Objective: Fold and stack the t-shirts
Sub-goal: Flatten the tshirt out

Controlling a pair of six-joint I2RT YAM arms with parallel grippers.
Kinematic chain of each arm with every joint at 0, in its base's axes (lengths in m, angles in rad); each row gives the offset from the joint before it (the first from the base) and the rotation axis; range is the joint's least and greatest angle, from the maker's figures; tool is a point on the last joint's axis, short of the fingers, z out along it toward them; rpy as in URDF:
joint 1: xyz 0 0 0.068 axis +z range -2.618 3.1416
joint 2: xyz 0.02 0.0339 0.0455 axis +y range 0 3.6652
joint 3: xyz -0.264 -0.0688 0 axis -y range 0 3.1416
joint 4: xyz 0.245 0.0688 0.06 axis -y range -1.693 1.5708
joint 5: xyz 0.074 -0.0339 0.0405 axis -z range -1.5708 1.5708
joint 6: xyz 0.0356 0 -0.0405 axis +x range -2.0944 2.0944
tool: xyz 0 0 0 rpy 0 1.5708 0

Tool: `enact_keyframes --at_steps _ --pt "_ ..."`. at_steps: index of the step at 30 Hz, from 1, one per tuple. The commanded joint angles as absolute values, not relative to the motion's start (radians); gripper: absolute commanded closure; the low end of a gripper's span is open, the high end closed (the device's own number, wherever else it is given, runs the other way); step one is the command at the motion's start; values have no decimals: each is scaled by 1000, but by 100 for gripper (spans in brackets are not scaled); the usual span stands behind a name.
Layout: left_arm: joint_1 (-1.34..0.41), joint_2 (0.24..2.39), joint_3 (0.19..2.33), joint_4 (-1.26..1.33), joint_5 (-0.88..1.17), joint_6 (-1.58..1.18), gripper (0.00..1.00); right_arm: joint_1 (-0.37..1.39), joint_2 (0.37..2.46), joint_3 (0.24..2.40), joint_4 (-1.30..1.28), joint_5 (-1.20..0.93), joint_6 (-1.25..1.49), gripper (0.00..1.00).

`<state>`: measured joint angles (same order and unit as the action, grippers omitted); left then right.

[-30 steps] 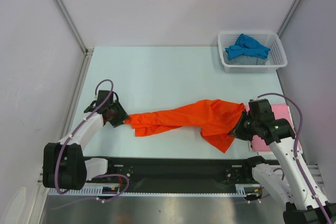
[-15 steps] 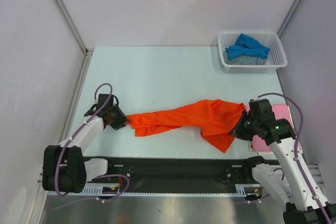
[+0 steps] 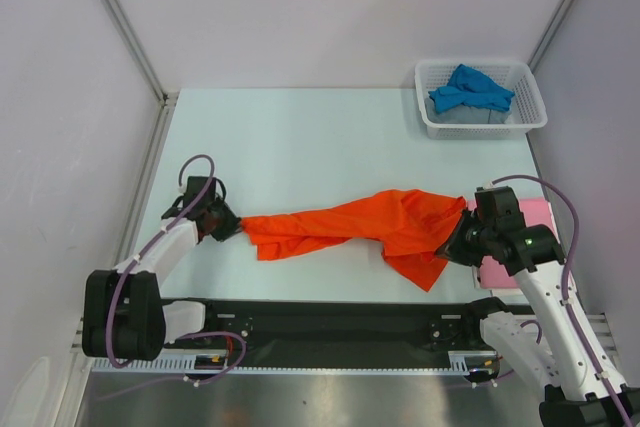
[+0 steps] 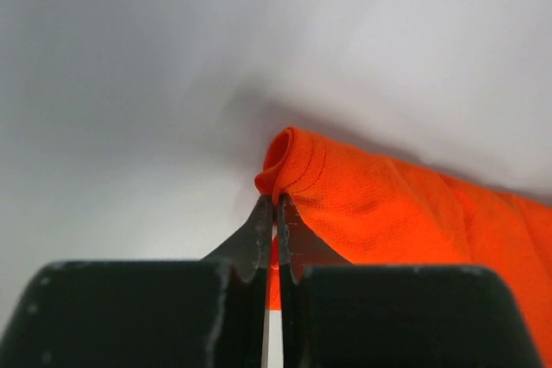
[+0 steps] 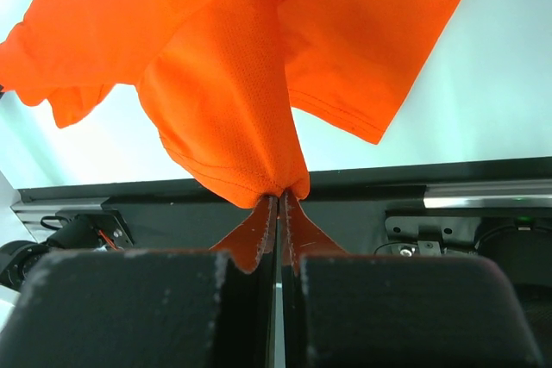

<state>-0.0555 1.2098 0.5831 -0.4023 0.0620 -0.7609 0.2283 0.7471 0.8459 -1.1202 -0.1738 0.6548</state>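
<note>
orange-red t-shirt (image 5: 233, 84) pinched in right tool (image 5: 278, 202)

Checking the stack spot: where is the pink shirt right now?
In the top view, the pink shirt lies flat at the right edge of the table, partly under the right arm, just right of the orange shirt and nearer than the basket.
</note>
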Motion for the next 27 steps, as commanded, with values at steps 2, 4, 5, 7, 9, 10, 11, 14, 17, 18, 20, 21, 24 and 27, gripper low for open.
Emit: enact_keyframes --at_steps 2,4,5,7,9,10,11,14,17,18,20,21,24,27 --pt "-45 1169 630 -397 29 -736 100 224 744 888 -1118 -172 654 100" --pt "-43 1111 662 -460 9 -721 99 224 779 926 -1097 -160 634 100" --pt "-43 1089 705 -486 5 -715 100 222 796 948 -1086 -153 626 100" --pt "-43 1014 762 -567 3 -700 100 222 853 1033 -1045 -130 603 100" --pt "-43 994 889 -644 -35 -677 100 219 920 1103 -1017 -106 595 100" --pt "-44 997 934 -708 -43 -660 100 216 942 1177 -993 -104 586 100" --pt "-44 994 1015 -728 -44 -654 100 212 971 1216 -985 -103 574 100" --pt "-46 1014 1174 -761 -37 -624 100 201 1057 1378 -968 -100 555 100" --pt "-48 1052 1338 -778 -44 -591 100 164 1139 1568 -982 -95 516 100" --pt "-48 1061 1379 -779 -44 -580 100 155 1166 1619 -991 -100 508 100" --pt "-49 1080 1486 -781 -51 -558 100 140 1221 1724 -1011 -101 494 100" --pt "-49 1092 1518 -773 -49 -549 100 130 1233 1815 -1014 -101 482 100" --pt "-49 1115 1627 -761 -40 -517 100 112 1293 2018 -1028 -77 444 100" --pt "-52 1126 1716 -746 -40 -494 100 104 1334 2156 -982 -97 411 100"
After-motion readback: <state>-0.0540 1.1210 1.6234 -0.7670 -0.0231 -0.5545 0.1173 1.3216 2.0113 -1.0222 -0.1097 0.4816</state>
